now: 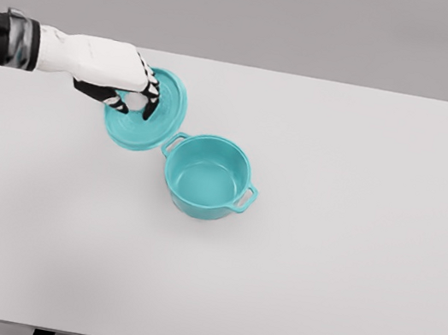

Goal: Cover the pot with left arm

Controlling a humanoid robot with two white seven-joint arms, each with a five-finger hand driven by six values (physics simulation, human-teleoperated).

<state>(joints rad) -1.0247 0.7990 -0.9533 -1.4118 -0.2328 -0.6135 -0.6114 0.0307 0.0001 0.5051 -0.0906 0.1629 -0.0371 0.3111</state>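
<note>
We record the round teal lid [149,111] up-left of the open teal two-handled pot [207,177] on the white table [345,267], left hand [114,74] over the lid.

Left robot hand [121,84] reaching from left, fingers curled downward, gripping.

Even, bright, diffuse light is washing over the white table [345,267], seemingly from overhead. Only soft, faint shadows are showing: a pale smudge under the teal pot [208,176] at centre, another beneath the lid [158,121] at upper left. No glare is appearing. Edges are looking slightly soft, and straight lines are staying undistorted toward the frame borders.
</note>
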